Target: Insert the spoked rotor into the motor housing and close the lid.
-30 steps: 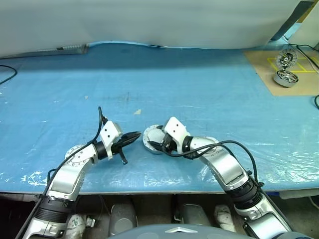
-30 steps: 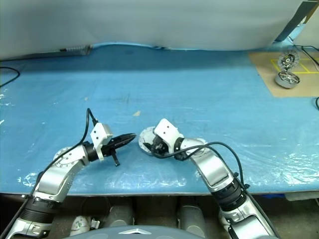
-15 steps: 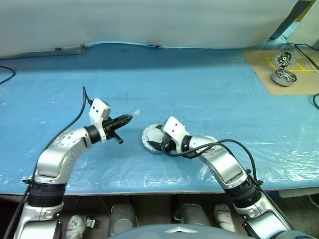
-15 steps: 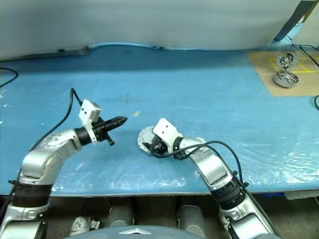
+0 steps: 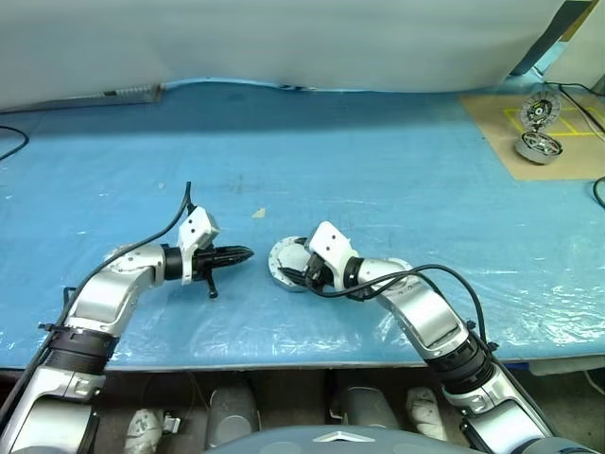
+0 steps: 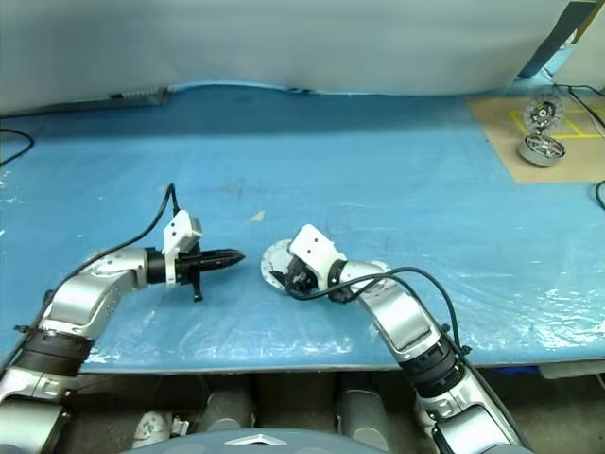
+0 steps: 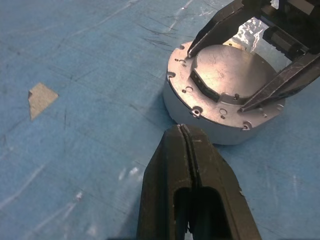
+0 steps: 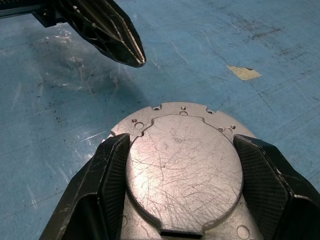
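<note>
The motor housing (image 7: 200,125) sits on the blue table with its plain grey lid (image 8: 182,160) lying flat on top. The spoked rotor is hidden. My right gripper (image 8: 182,140) reaches over the housing from the right, and its two black fingers (image 8: 107,175) press against opposite sides of the lid's raised round plate. My left gripper (image 5: 244,253) is shut and holds nothing. It lies nearly level just above the table, a short gap to the left of the housing (image 5: 286,263), pointing at it.
A second silver motor unit (image 5: 541,147) with an upright disc (image 5: 542,112) behind it stands on a tan board at the far right. A small tape scrap (image 5: 258,213) lies beyond the left gripper. The table's front edge runs just under both forearms.
My left arm swung out to the left and up, then came down, so its shut gripper now lies about as low as at first and slightly farther from the housing. The right gripper and housing have not moved.
</note>
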Motion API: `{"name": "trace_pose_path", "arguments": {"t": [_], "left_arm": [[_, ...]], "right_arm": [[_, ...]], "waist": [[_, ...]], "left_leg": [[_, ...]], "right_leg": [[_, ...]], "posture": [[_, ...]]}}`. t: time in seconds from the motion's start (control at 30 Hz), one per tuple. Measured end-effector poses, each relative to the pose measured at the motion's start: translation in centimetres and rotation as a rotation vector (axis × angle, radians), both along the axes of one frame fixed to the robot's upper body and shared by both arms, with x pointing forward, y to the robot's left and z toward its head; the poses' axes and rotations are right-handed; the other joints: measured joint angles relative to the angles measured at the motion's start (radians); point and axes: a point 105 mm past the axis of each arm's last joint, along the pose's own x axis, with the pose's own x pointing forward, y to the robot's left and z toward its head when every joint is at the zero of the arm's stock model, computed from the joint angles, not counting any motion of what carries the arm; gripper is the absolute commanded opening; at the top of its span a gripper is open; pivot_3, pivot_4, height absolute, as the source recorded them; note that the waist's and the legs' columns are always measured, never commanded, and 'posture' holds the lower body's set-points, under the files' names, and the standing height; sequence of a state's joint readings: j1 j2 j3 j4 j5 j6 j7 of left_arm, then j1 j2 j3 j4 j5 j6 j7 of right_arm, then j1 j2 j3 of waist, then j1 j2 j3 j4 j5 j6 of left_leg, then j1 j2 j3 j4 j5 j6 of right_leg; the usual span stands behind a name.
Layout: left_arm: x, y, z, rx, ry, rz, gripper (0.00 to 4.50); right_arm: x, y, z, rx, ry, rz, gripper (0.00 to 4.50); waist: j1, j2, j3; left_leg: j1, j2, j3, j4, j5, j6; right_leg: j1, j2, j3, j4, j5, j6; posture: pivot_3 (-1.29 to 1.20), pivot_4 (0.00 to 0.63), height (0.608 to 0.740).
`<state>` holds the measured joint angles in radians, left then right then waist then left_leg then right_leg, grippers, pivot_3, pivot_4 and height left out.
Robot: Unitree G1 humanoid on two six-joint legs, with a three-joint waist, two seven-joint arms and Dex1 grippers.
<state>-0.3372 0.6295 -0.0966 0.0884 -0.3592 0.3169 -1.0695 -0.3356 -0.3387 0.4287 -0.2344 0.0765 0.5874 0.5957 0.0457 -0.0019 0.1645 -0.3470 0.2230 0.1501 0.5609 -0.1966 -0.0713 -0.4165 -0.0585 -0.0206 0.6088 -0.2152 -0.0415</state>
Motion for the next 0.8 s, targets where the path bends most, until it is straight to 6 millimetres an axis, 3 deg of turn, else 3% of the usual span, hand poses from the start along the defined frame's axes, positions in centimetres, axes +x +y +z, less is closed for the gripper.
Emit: {"name": "trace_pose_path", "arguments": {"t": [0.5, 0.8], "left_arm": [[0.9, -3.1, 0.5, -0.097, -0.01, -0.066, 0.0], [0.6, -4.0, -0.5, -0.056, 0.02, -0.09, 0.0]], "right_arm": [[-0.1, 0.1, 0.0, 0.002, -0.006, 0.007, 2.96], [0.0, 0.1, 0.0, 0.002, -0.006, 0.007, 2.96]], "waist": [[-0.001, 0.0, 0.0], [-0.001, 0.0, 0.0]], "left_leg": [[0.0, 0.0, 0.0, 0.0, 0.0, 0.0], [0.0, 0.0, 0.0, 0.0, 0.0, 0.0]], "right_leg": [[0.0, 0.0, 0.0, 0.0, 0.002, -0.003], [0.0, 0.0, 0.0, -0.001, -0.001, 0.001]], "posture": [[0.0, 0.15, 0.74], [0.0, 0.15, 0.74]]}}
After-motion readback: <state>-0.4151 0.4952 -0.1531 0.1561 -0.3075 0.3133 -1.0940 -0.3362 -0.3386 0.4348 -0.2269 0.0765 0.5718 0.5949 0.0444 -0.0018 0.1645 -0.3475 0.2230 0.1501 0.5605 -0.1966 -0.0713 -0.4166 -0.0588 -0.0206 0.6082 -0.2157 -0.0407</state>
